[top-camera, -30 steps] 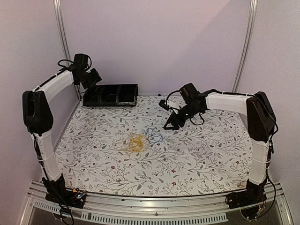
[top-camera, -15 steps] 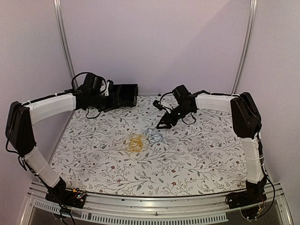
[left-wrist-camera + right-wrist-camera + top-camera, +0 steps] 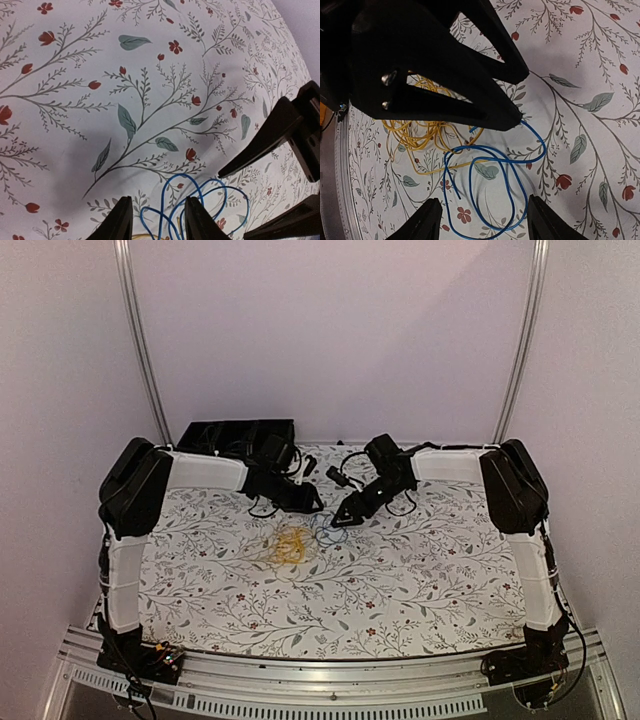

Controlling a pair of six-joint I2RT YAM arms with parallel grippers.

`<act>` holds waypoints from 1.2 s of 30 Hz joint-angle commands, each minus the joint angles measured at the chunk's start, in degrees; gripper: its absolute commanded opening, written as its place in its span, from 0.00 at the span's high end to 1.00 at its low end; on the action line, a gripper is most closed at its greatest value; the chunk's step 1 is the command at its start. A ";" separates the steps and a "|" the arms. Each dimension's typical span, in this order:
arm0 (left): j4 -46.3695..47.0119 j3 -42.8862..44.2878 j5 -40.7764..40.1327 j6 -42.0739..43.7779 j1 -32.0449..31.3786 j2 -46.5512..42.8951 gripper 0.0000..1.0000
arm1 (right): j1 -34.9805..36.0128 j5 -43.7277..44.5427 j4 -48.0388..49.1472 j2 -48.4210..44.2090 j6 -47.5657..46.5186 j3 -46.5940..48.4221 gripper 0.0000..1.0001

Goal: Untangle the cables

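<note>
Left tool (image 3: 159,201) and right tool (image 3: 484,200), released, flank blue cable (image 3: 492,160); its loops seemingly stretch toward yellow cable (image 3: 420,132).

I read the left arm (image 3: 205,468) and right arm (image 3: 450,462) as identical: white-sleeved links, black joint housings, black cords (image 3: 345,455) at the wrists. The left gripper (image 3: 523,97) has black tapered fingers (image 3: 470,100) and two silver screws (image 3: 387,77).
</note>
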 commanded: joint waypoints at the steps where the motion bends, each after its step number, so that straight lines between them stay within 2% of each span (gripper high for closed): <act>1: -2.56 3.01 0.14 2.23 -1.49 0.26 0.61 | 0.21 -2.66 -0.32 0.26 1.88 -2.25 0.38; 6: -3.86 1.66 -2.66 1.91 -1.43 -1.88 0.54 | 0.21 -2.75 0.41 0.25 2.63 -4.22 0.37; 9: -3.66 -0.55 -2.44 2.26 -1.32 -3.73 0.54 | 0.21 -1.51 0.40 0.77 2.31 -4.73 0.38; 12: -3.92 -2.54 -2.36 2.94 -1.26 -4.87 0.59 | 0.21 -0.62 0.40 1.41 2.04 -4.84 0.41; 15: -2.80 -4.83 -1.54 3.73 -1.18 -5.58 0.70 | 0.21 -0.35 0.40 2.03 1.94 -4.95 0.50; 17: -2.58 -5.13 -1.40 3.99 -1.14 -5.28 0.72 | 0.21 -0.44 0.48 2.27 2.01 -5.06 0.52; 22: -3.20 -2.22 -1.21 4.69 -1.17 -2.02 0.69 | 0.21 0.22 0.48 2.74 1.95 -5.17 0.52; 29: -3.98 1.26 -1.08 5.71 -1.11 2.19 0.77 | 0.21 0.68 0.53 2.84 1.84 -5.58 0.51; 34: -5.19 2.77 -0.35 6.52 -0.81 3.36 0.78 | 0.21 1.07 0.65 2.84 1.76 -5.95 0.52; 36: -5.36 2.67 0.37 6.77 -0.69 3.29 0.84 | 0.21 1.16 0.74 2.76 1.74 -6.11 0.52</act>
